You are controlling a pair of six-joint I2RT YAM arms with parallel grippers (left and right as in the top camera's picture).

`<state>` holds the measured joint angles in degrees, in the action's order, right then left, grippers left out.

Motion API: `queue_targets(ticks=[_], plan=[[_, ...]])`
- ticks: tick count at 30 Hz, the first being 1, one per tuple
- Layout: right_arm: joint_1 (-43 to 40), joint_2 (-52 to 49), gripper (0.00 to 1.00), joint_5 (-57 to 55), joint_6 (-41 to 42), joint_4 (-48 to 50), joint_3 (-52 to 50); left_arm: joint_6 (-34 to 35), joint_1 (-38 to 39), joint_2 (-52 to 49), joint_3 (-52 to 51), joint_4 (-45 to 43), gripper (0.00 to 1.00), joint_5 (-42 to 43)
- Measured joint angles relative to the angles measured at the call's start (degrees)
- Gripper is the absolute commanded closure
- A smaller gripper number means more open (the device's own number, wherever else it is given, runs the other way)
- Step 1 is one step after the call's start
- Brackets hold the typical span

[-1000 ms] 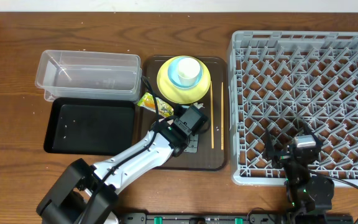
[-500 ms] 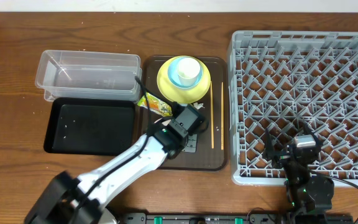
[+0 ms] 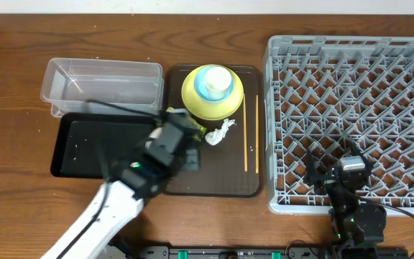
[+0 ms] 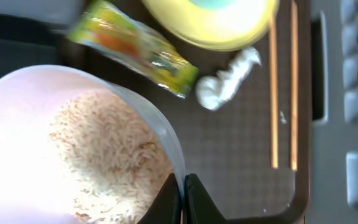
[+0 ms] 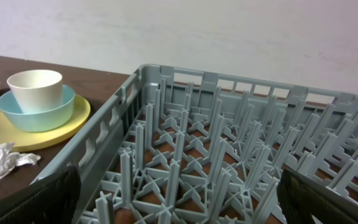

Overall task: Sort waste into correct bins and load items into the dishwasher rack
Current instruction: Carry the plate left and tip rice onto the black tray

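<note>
— What is the left gripper [image 4: 182, 190] doing?

— Its fingers are pressed together on the rim of the round white bowl [image 4: 23, 118], with the rim caught between them. The bowl holds a heap of loose white rice grains [image 4: 98, 162].

— And where is the bowl?

— It is over the left part of the flat brown serving tray [image 4: 241, 155], just beside the small green-and-orange snack wrapper [image 4: 132, 46]. From overhead the left arm is a blur there. The bowl hangs above the tray.

— The other waste?

— The crumpled white paper scrap [image 3: 220, 132] lies on the brown tray, right at the near edge of the round yellow-green plate [image 3: 192, 97]. On that plate stands the light blue cup [image 3: 201, 90], with the small white cup [image 3: 218, 78] inside it. Two thin wooden chopsticks [image 3: 251, 133] lie side by side along the tray's right part.

— The bins?

— Both are left of the brown tray. The clear rectangular plastic tub [image 3: 103, 86] is at the back and the shallow black rectangular tray [image 3: 85, 147] is just in front of it.

— The rack?

— The large square grey plastic crate [image 3: 351, 108] with upright pegs stands on the right of the wooden table [image 3: 20, 43]. The right gripper [image 5: 179, 186] hangs at its near edge, fingers spread wide.
</note>
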<state>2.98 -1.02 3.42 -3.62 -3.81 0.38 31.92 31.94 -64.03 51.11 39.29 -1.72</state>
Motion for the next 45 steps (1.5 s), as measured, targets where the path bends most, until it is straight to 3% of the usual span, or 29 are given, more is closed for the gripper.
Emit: queue_targets(ticks=[8,12,26,38,45], plan=[[0.0,0.0,0.01,0.0,0.0,0.0,0.0,-1.0,-15.6,7.4,0.0,7.2,0.94,0.4],[0.0,0.0,0.01,0.0,0.0,0.0,0.0,-4.0,-25.0,7.4,0.0,7.1,0.94,5.2],[0.0,0.0,0.01,0.0,0.0,0.0,0.0,-16.7,-54.3,-2.8,0.0,1.8,0.94,40.7],[0.0,0.0,0.01,0.0,0.0,0.0,0.0,-29.0,-67.1,-21.3,0.0,-2.3,0.94,73.6],[0.0,0.0,0.01,0.0,0.0,0.0,0.0,-33.1,-72.4,-29.1,0.0,-2.2,0.94,85.2]])
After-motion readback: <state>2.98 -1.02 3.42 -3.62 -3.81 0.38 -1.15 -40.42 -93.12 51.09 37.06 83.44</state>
